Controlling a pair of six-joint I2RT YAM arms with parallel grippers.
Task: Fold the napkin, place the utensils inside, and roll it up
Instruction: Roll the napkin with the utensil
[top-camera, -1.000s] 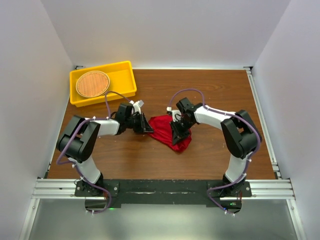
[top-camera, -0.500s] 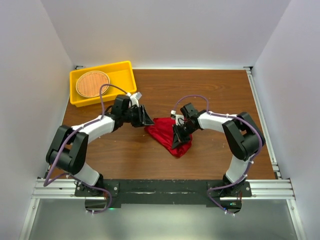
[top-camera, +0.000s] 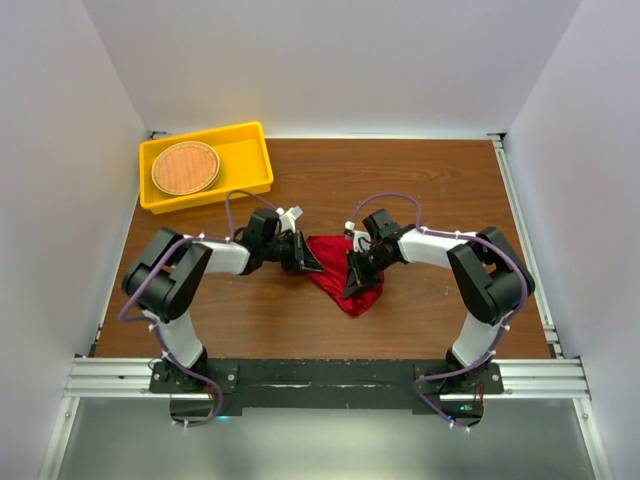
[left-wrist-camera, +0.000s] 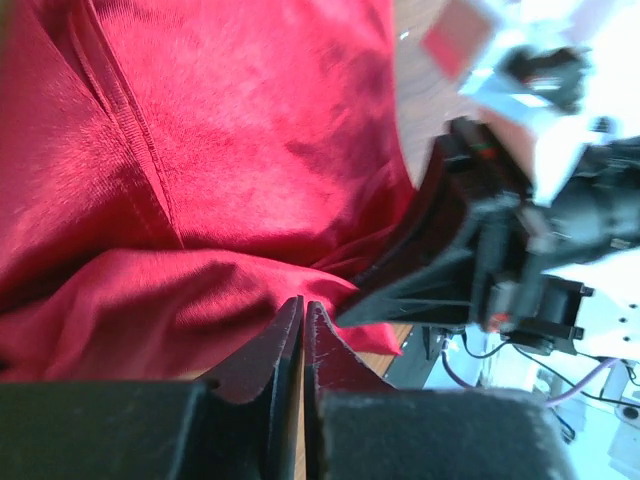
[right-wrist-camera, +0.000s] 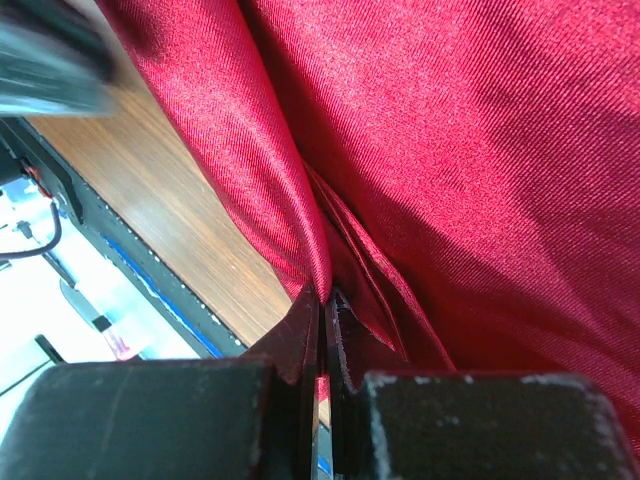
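Note:
The red napkin (top-camera: 338, 268) lies crumpled on the brown table between my two arms. My left gripper (top-camera: 311, 261) is at its left edge. In the left wrist view its jaws (left-wrist-camera: 303, 303) are pressed nearly together, tips at a fold of the napkin (left-wrist-camera: 230, 150). My right gripper (top-camera: 356, 277) sits on the napkin's right side. In the right wrist view it (right-wrist-camera: 325, 297) is shut with a ridge of the napkin (right-wrist-camera: 450, 150) running in between its tips. The utensils are out of view.
A yellow bin (top-camera: 246, 158) stands at the back left and holds a round woven mat (top-camera: 185, 167). White walls enclose the table on three sides. The right arm's black wrist (left-wrist-camera: 500, 250) is close in front of my left gripper.
My left gripper swung up and away from the napkin with its jaws apart, then came back to the napkin's left edge and closed. The right gripper closed on the cloth and stayed there.

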